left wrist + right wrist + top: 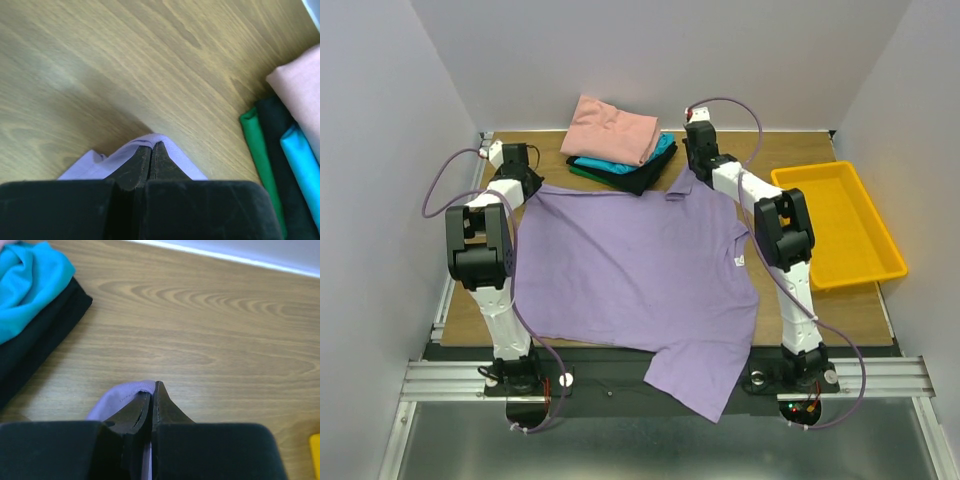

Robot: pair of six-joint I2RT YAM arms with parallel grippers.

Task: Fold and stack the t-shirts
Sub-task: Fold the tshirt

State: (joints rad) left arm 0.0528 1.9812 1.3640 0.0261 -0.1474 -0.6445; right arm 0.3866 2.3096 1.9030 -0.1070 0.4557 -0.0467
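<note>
This is looking like a robotics lab test cell: plain white panels [380,200] are enclosing a wooden tabletop [800,150], a left arm [480,245] and a right arm [782,230] are standing bolted to an aluminium rail [450,378], and purple cables [428,195] are looping off them.

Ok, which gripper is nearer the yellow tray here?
Right. The right gripper pinches the purple shirt's far edge, with the yellow tray off to its right; the left gripper pinches the opposite far corner, across the whole shirt.
</note>
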